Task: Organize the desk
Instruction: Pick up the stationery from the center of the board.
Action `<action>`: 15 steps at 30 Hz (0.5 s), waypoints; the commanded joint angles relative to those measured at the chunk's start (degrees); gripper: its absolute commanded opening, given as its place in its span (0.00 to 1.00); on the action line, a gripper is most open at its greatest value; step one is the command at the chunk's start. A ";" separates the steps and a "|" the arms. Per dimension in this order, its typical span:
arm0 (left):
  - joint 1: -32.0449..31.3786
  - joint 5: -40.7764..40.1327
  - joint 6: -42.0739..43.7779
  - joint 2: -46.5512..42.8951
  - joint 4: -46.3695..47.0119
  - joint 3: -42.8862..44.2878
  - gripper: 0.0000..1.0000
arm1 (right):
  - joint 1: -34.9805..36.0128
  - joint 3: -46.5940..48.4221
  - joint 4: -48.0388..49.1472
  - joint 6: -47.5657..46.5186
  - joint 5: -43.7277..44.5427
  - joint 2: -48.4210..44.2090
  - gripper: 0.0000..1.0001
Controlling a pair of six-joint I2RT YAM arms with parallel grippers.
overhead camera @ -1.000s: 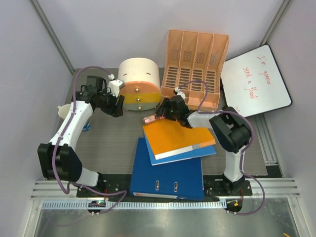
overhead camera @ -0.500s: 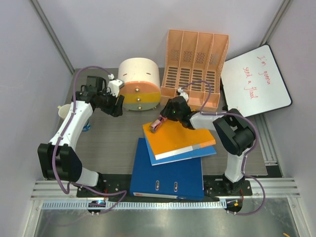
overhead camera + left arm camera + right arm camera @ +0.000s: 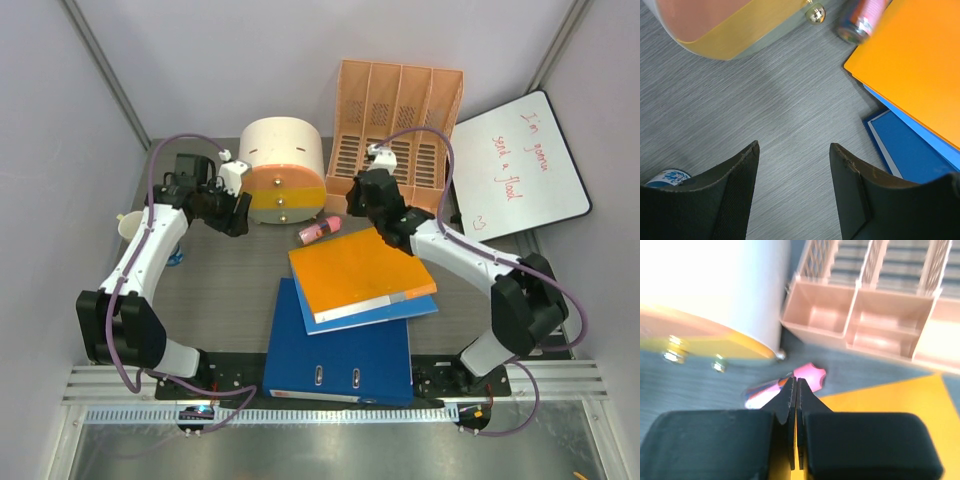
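Note:
The desk (image 3: 220, 290) is a dark grey wood-grain top. On it lie a blue binder (image 3: 340, 355) and, on top of that, an orange folder (image 3: 360, 272). A pink glue stick (image 3: 320, 229) rests flat between the folder's far corner and the round drawer unit (image 3: 283, 172). My right gripper (image 3: 356, 200) hovers just right of the stick, shut and empty. In the right wrist view the closed right gripper (image 3: 796, 382) partly covers the glue stick (image 3: 811, 375). My left gripper (image 3: 240, 213) is open beside the drawer unit, with bare desk (image 3: 765, 100) showing through the left gripper (image 3: 794, 150).
A peach file organizer (image 3: 400, 135) stands at the back. A whiteboard (image 3: 520, 165) with red writing leans at the right. A pale cup (image 3: 128, 225) and a small blue-and-white item (image 3: 667, 177) sit by the left arm.
The right gripper has drawn back from the folder corner toward the organizer and shut empty. Its elbow swung right. The glue stick now lies on the desk beside the drawer unit. The left arm has not moved.

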 commanded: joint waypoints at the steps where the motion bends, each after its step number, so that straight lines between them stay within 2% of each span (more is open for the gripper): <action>1: 0.15 0.39 -0.27 -1.57 1.74 1.21 0.59 | 0.33 5.54 -5.44 -2.65 4.15 -0.41 0.16; 4: 0.15 0.39 -0.36 -1.83 2.01 1.04 0.59 | 0.42 6.78 -7.65 4.79 0.11 2.85 0.35; 8: 0.15 0.12 -0.10 -2.10 1.92 0.78 0.59 | 0.86 7.48 -6.60 12.38 -3.33 9.70 0.37; 15: 0.06 1.96 -1.50 -1.31 2.88 -0.63 0.59 | 2.18 12.93 -8.18 13.45 -2.19 17.53 0.39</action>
